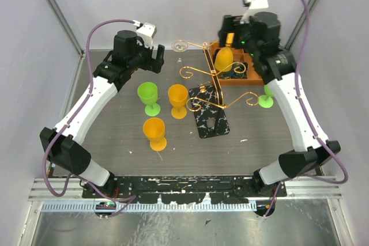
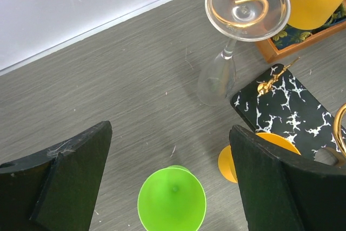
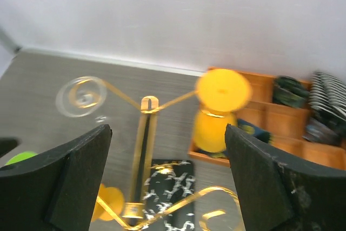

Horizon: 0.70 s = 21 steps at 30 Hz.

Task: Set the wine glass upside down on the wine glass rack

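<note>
The gold wire wine glass rack (image 1: 206, 78) stands mid-table on a black-and-white marbled base (image 1: 211, 118). A clear wine glass (image 2: 238, 31) hangs upside down from its far left arm, and a yellow glass (image 3: 215, 117) hangs upside down from the far right arm. A green glass (image 1: 148, 94) and two orange glasses (image 1: 177, 98) (image 1: 154, 131) stand upright left of the base. My left gripper (image 2: 170, 177) is open above the green glass (image 2: 172, 201), touching nothing. My right gripper (image 3: 167, 177) is open above the rack (image 3: 143, 150), near the yellow glass, holding nothing.
An orange compartment tray (image 1: 249, 76) with dark items sits at the back right, behind the rack. Another green glass (image 1: 266, 99) stands right of the rack, partly hidden by the right arm. Grey walls close in the back and sides.
</note>
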Each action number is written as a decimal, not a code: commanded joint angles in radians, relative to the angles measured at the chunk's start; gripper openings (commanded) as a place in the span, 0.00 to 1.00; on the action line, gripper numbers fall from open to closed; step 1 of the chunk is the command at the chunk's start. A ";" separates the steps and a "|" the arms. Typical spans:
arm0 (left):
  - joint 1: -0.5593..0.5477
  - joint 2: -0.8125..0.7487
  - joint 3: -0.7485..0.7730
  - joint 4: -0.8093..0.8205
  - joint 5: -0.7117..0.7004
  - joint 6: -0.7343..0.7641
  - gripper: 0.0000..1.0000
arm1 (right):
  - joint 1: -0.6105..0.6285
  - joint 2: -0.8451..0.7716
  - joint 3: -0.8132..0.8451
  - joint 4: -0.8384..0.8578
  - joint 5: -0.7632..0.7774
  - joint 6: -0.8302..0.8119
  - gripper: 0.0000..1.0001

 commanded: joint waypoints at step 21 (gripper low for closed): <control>0.313 -0.091 -0.038 -0.134 -0.048 -0.182 1.00 | 0.523 0.358 0.265 -0.137 -0.160 -0.186 0.84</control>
